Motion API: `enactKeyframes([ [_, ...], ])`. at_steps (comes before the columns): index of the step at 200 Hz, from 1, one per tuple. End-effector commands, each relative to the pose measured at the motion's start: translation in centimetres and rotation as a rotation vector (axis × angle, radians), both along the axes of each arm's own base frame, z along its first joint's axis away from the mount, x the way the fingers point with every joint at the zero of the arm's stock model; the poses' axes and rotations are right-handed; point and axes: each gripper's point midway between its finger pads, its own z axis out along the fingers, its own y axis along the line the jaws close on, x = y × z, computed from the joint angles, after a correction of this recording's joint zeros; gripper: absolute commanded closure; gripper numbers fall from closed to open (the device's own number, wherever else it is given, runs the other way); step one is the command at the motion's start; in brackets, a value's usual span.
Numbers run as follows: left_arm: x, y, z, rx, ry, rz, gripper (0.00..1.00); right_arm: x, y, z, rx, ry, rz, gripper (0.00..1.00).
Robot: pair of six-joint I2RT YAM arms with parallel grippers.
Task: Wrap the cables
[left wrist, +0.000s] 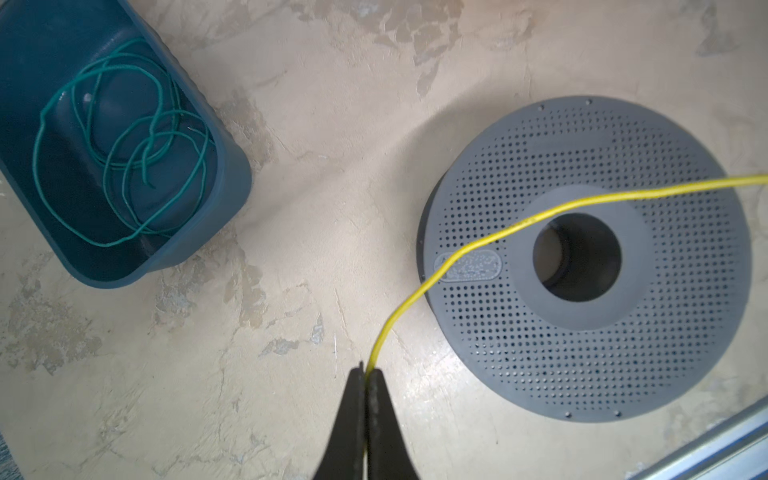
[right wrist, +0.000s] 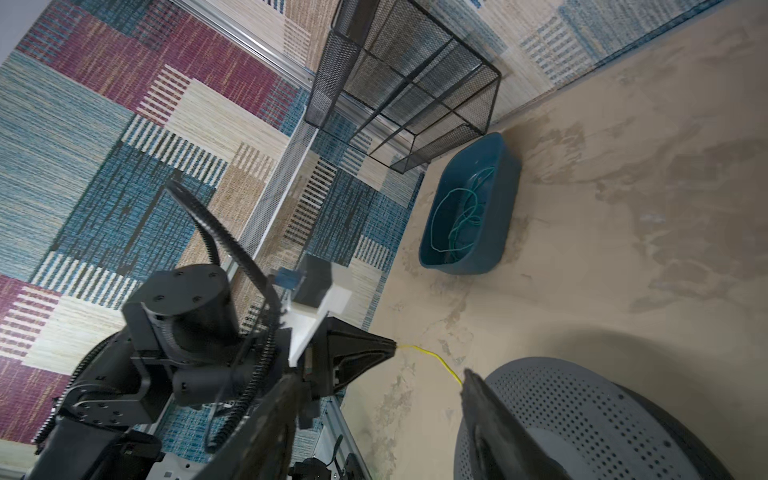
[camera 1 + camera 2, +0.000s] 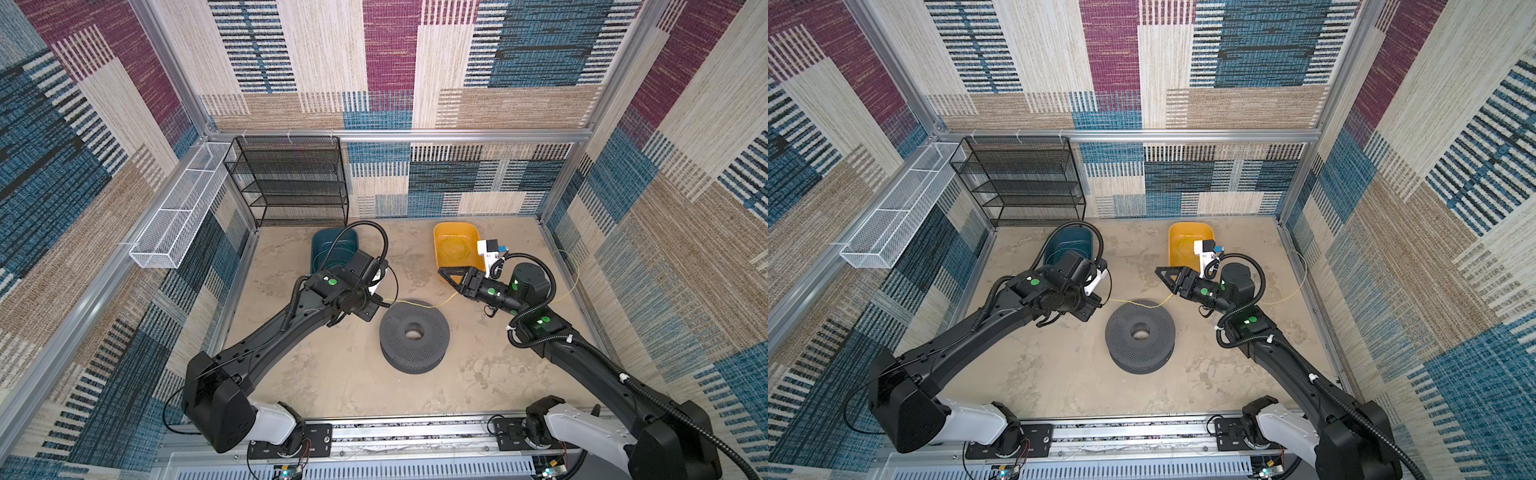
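1. Nearest, at the middle of the desk (image 3: 332, 374), a grey perforated plastic spool (image 3: 414, 332) lies flat with its bore pointing straight up.
2. Just past its 12 o'clock rim, a thin, bright yellow cable (image 3: 415, 305) runs roughly from 9 to 3 o'clock. It sags at or over that rim, and I cannot tell whether it touches.
3. At the spool's 10 o'clock, the left tool (image 1: 368, 374) is pressed together and pinches the yellow cable near its end.
4. At the spool's 1 o'clock, the right tool (image 3: 451, 277) stands spread. In the right wrist view the strand passes beside one fingertip (image 2: 471, 386), and neither finger grips it.
5. Farther off, the strand trails towards 3 o'clock, to the desk's edge. A yellow plastic tub (image 3: 439, 241) sits at the far 1 o'clock and a teal plastic tub (image 3: 318, 249) at 11 o'clock.
6. Winding likely turns on this: the strand lies along the far rim, level with the top flange, so it probably has to drop below that flange. The left tool has the only grip. The right tool is nearer the slack.
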Motion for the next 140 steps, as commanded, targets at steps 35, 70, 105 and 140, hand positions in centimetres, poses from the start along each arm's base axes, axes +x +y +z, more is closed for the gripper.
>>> enactKeyframes([
  [35,1.7,-1.0,3.8,-0.088,-0.079,0.063,1.00,-0.9,-0.6,-5.8,-0.073,0.109,-0.016,0.30],
  [70,2.5,-1.5,5.0,-0.110,-0.112,0.058,1.00,-0.7,-0.6,-6.9,-0.087,0.132,-0.022,0.30],
  [105,2.9,-1.4,5.7,-0.124,-0.151,0.074,1.00,-1.3,-0.5,-9.0,-0.067,0.191,-0.011,0.30],
  [140,3.7,-1.7,6.9,-0.158,-0.194,0.093,1.00,-2.0,-0.1,-8.9,-0.041,0.188,0.009,0.26],
])
